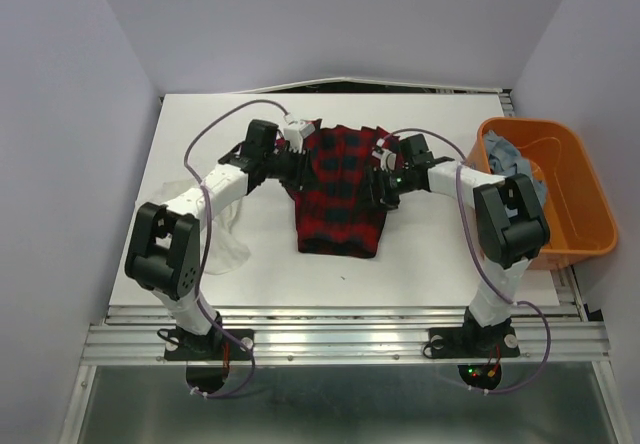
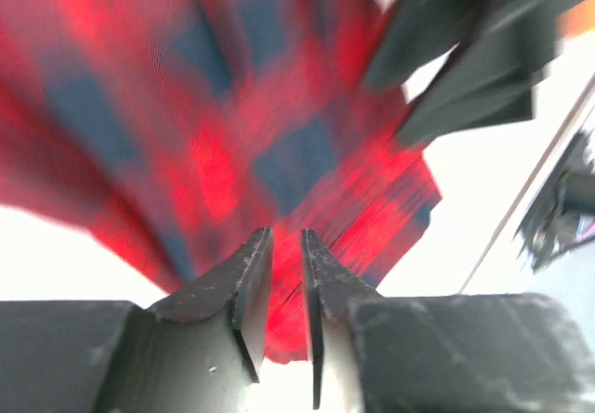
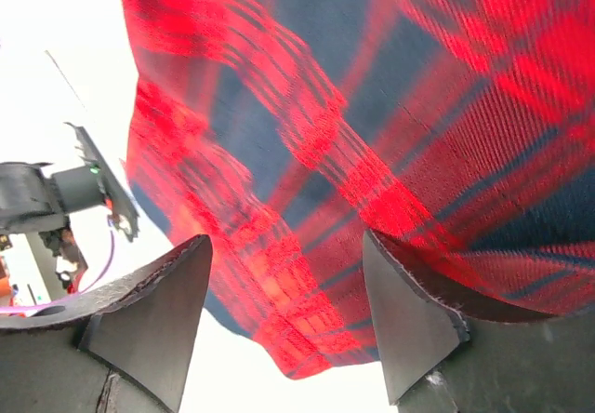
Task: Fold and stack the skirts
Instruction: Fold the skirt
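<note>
The red-and-black plaid skirt (image 1: 338,204) lies at the middle of the white table (image 1: 430,259). Its narrower end points toward 6 o'clock, and its far end is bunched up between the two arms. The left gripper (image 1: 298,161) sits at the skirt's 10 o'clock corner. In the left wrist view its fingers (image 2: 244,278) are almost pressed together with only a thin slit between them. Blurred plaid cloth shows through that slit and fills the view beyond, but I cannot tell whether the cloth is actually pinched. The right gripper (image 1: 383,179) is at the skirt's 2 o'clock edge. In the right wrist view its fingers (image 3: 158,311) are spread wide. Plaid cloth stretches across the gap and lies over the top of the finger on the view's right side, with nothing squeezed between them that I can make out. A thin white skirt (image 1: 232,244) lies crumpled at about 8 o'clock on the table, partly under the left arm and well apart from the plaid one. At 3 o'clock, an orange tub (image 1: 590,204) stands by the table's edge. The light blue denim skirt (image 1: 505,156) is heaped inside the tub against its far-left wall.
</note>
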`<action>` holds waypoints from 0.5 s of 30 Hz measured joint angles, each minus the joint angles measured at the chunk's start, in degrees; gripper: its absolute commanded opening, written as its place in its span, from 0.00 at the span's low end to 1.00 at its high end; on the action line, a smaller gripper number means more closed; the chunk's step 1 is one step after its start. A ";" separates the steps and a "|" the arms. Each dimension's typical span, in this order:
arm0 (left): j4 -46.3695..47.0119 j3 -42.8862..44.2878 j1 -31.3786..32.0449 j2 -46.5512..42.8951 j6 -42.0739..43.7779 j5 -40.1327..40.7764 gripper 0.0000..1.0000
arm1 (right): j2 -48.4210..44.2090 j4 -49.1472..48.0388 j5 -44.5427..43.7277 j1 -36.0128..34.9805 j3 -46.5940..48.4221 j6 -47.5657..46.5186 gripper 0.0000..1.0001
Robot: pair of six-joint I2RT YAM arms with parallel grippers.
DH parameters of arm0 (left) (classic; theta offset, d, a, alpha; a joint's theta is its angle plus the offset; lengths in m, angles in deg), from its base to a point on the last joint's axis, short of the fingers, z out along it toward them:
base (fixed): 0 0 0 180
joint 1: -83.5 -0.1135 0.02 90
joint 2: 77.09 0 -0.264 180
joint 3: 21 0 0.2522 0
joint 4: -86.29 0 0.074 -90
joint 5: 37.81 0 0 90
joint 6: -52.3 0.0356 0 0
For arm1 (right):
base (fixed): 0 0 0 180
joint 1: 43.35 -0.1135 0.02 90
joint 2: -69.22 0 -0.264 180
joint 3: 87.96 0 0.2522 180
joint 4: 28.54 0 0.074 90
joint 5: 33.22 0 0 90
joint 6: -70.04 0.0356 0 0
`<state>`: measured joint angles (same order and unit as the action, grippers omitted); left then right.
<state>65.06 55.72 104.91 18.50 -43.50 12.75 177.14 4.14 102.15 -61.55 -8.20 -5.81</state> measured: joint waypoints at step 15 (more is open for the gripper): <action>3.96 34.34 2.71 25.77 -6.58 9.97 0.30 | -0.90 -0.87 -4.98 1.53 11.89 0.74 0.75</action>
<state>69.02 90.06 107.62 44.27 -50.08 22.72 176.24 3.27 97.16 -60.02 3.69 -5.06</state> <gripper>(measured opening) 0.311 0.751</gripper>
